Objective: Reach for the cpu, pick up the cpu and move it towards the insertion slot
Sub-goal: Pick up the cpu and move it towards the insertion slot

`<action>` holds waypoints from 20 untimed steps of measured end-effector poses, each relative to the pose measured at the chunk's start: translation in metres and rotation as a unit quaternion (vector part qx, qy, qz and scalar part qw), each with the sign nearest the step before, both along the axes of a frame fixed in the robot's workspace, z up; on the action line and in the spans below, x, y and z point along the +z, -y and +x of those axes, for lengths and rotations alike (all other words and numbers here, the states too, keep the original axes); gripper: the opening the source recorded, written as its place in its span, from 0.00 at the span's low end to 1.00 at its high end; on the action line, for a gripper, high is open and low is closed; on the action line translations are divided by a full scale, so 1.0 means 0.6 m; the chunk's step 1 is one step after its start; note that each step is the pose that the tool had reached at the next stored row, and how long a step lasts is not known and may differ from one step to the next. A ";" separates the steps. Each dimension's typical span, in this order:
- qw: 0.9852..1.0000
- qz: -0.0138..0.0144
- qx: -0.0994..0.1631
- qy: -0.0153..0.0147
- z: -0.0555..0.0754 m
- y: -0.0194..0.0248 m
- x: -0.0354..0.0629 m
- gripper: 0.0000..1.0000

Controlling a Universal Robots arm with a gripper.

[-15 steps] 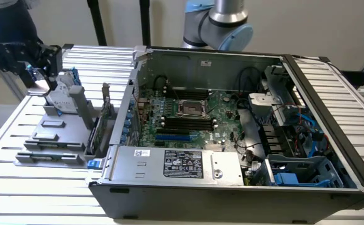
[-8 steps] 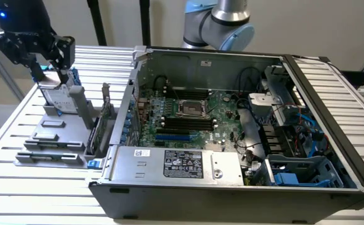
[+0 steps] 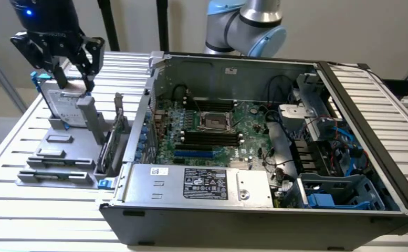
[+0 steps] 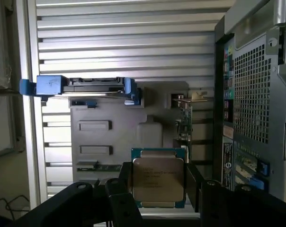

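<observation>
The end effector point(image 4: 158, 189) pinched the cpu point(image 4: 158, 178) between its two dark fingers point(image 4: 126, 187), metal face toward the wrist camera. In the exterior view it hung above the grey fixture point(image 3: 60, 157) on the slatted tabletop point(image 3: 21, 210), just over the upright hard drive point(image 3: 67, 107). The insertion slot point(image 3: 215, 121) lay well apart, inside the open computer case point(image 3: 260, 210).

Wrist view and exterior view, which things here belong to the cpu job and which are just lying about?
Job in hand: the cpu, gripped by the gripper; the insertion slot.
Lying about: hard drive; memory slots; power supply; grey holder.
</observation>
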State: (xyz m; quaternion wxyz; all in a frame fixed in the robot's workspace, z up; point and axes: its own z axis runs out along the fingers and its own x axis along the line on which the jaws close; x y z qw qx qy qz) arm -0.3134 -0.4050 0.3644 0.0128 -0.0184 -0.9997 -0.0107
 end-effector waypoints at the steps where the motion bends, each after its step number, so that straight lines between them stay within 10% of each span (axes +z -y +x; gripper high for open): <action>1: 1.000 0.000 0.000 0.000 0.007 0.0000 0.001 0.55; 20: 1.000 0.003 0.000 -0.002 0.152 -0.0001 0.027 0.55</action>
